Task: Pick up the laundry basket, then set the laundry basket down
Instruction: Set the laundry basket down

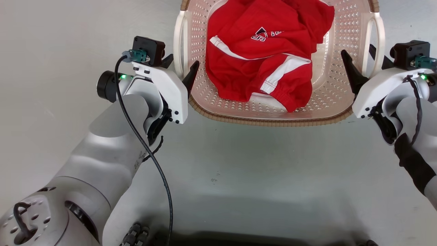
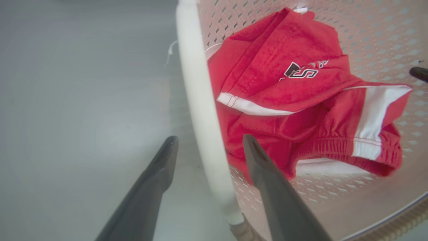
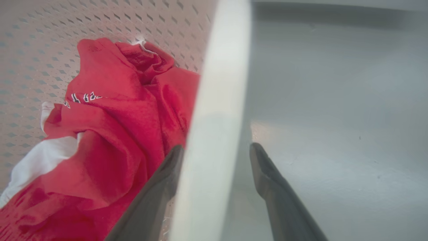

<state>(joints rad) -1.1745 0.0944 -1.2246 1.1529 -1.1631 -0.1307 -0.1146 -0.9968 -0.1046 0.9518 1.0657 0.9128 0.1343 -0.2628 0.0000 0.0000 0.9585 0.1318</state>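
The basket (image 1: 266, 120), top centre of the head view, looks unlifted on the floor (image 1: 239, 164): left gripper (image 1: 181, 65) and right gripper (image 1: 356, 51) straddle its handles (image 2: 200, 110) with fingers spread, so clamping, lifting and setting down remain.

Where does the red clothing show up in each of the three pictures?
Head view: top centre, red clothing lying in the basket.
Left wrist view: centre to right, just right of the basket's white left handle.
Right wrist view: left half, left of the white right handle.
Shared landmark: the black-and-white lettering on the cloth.
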